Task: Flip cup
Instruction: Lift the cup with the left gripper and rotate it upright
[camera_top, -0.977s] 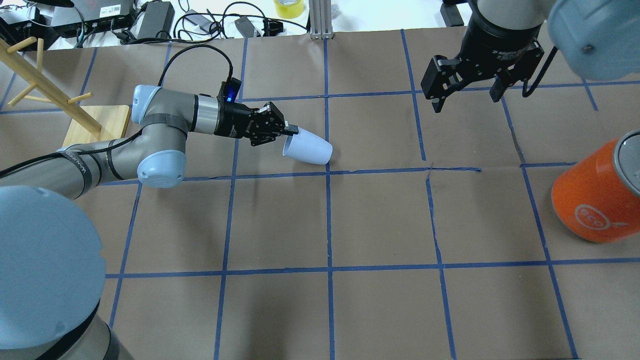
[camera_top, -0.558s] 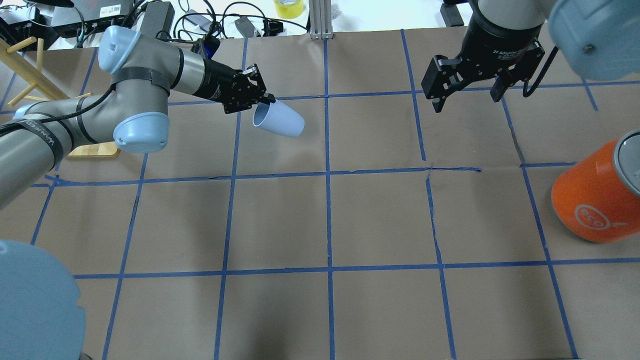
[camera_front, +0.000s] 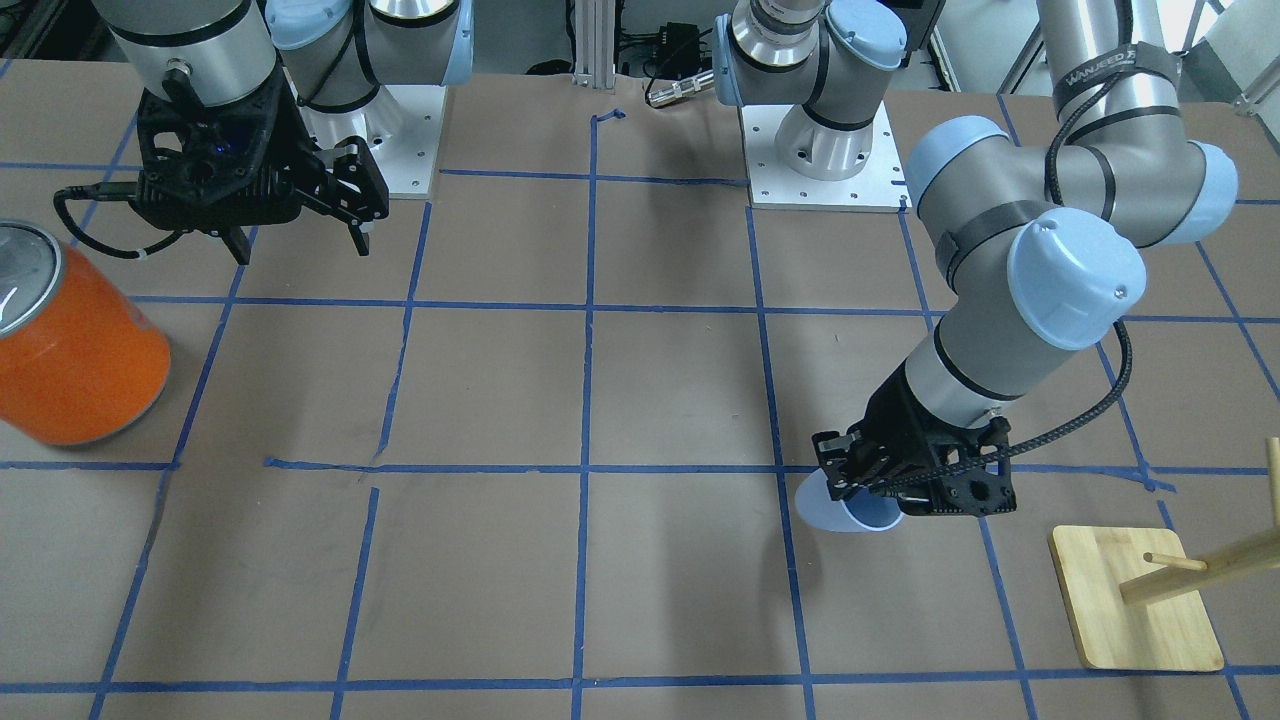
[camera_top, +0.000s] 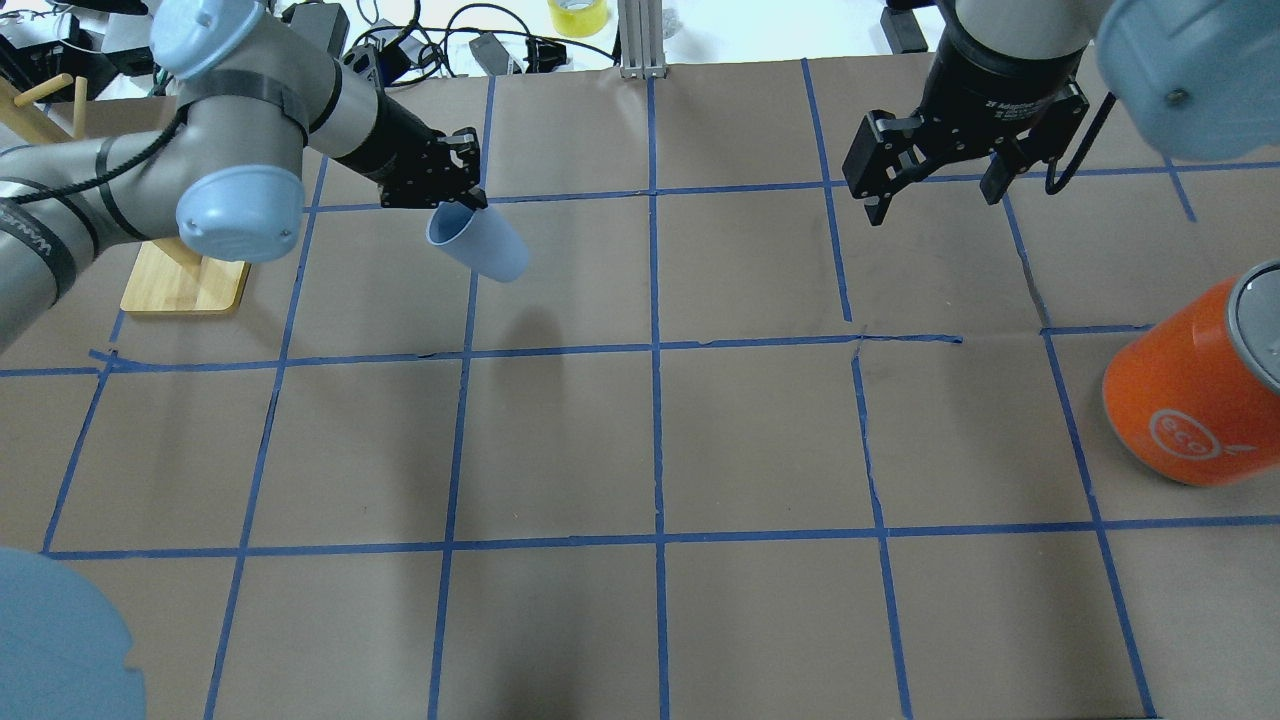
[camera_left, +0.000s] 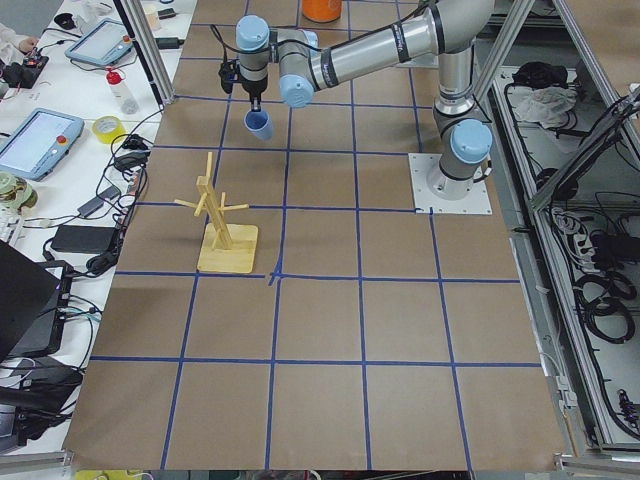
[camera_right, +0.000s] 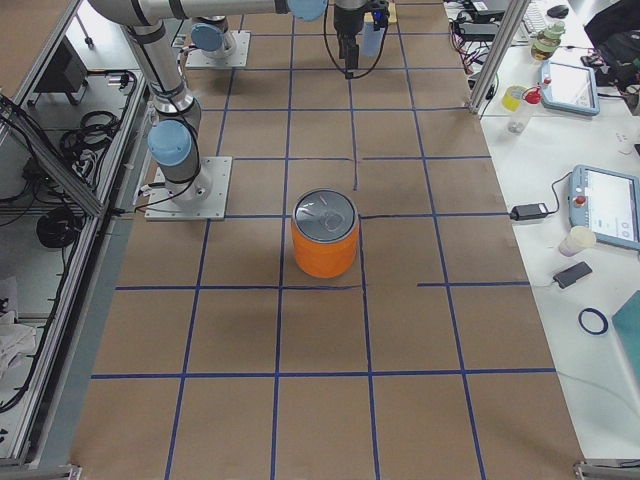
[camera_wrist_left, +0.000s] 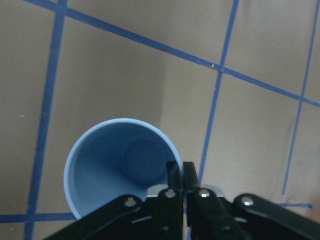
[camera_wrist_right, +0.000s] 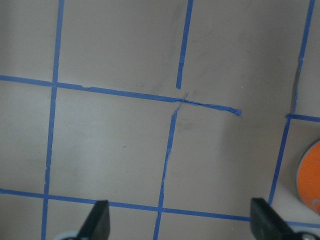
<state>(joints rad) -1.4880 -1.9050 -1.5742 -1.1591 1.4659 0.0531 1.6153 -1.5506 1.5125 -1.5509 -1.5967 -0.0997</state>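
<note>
Left wrist-mounted view: we look straight down into the cup (camera_wrist_left: 107, 165), mouth toward the lens and base at the far end. The left gripper (camera_wrist_left: 180, 172) is pinched tight on the near rim, one finger inside the wall and one outside.

Overhead, the cup hangs clear of the table (camera_top: 700, 440) at a tilt, mouth up by the wrist and base slanting down, near the rack (camera_top: 185, 285). I'd call this mid-flip: it is held aloft and not yet set down.

The next move calls for bringing the cup fully upright, lowering the base onto the table, then letting go. A rim pinch is thin, so gently.

The overhead view gives the tilt, and the shadow shows the height. The wrist view best shows the grip itself. From the front, the rim seems hidden behind the fingers.

The right gripper (camera_top: 935, 200) hangs wide and empty, well apart, with the can (camera_top: 1190, 400) beyond.
</note>
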